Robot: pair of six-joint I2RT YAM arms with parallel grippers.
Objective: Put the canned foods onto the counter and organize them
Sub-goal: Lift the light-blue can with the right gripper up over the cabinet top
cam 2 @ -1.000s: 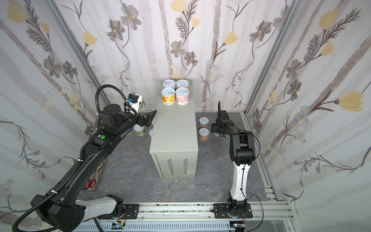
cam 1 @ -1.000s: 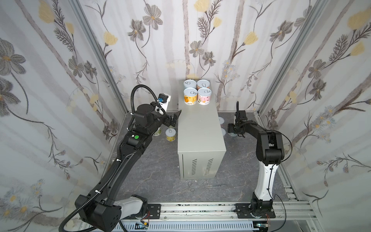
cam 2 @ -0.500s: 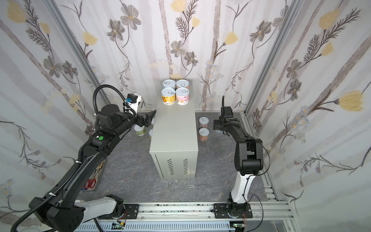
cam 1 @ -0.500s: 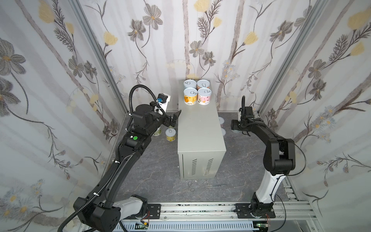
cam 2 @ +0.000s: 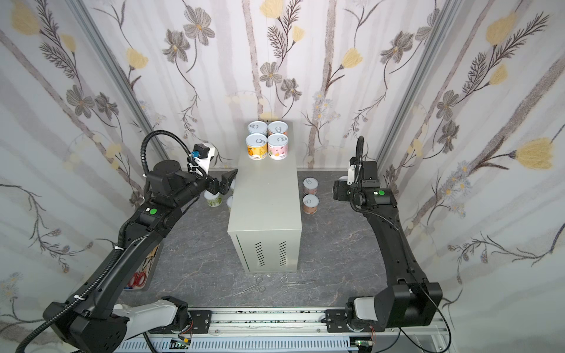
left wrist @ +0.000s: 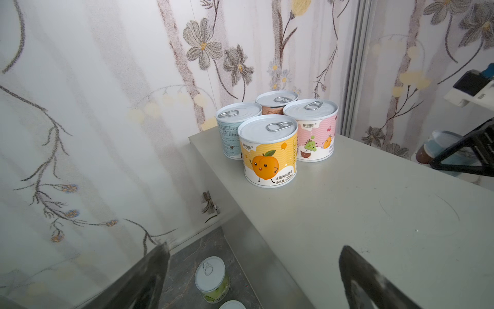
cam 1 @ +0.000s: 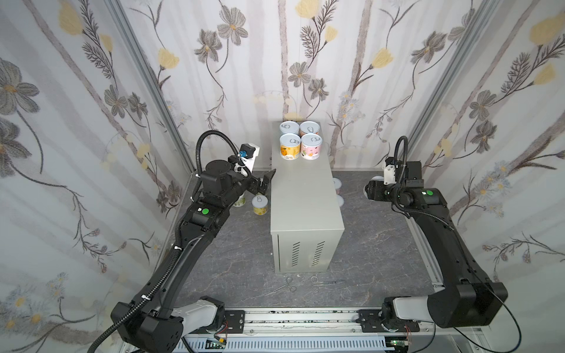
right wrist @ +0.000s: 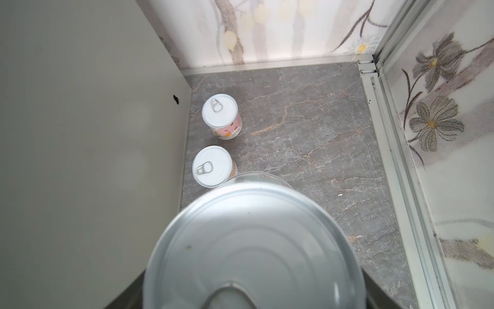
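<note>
Several cans point(cam 1: 300, 140) point(left wrist: 268, 149) stand in a tight block at the back of the grey counter point(cam 1: 302, 195) point(cam 2: 266, 195). My left gripper point(cam 1: 266, 183) point(left wrist: 254, 270) hangs open and empty at the counter's left edge, above a green can point(left wrist: 211, 278) and a yellow can point(cam 1: 260, 204) on the floor. To the right of the counter, my right gripper point(cam 1: 370, 190) is shut on a can whose silver lid point(right wrist: 254, 246) fills the right wrist view. Below it, two pink cans point(right wrist: 221, 115) point(right wrist: 212, 166) stand on the floor beside the counter's right wall.
Metal scissors and forceps point(cam 1: 318, 281) lie on the dark floor in front of the counter. A box with red-handled scissors point(cam 2: 142, 276) sits under my left arm. Flowered walls close in on three sides, and a rail point(cam 1: 299, 321) runs along the front.
My right arm has swung its elbow out to the right and forward, carrying the held can well up and away from the floor cans. The left arm has barely moved.
</note>
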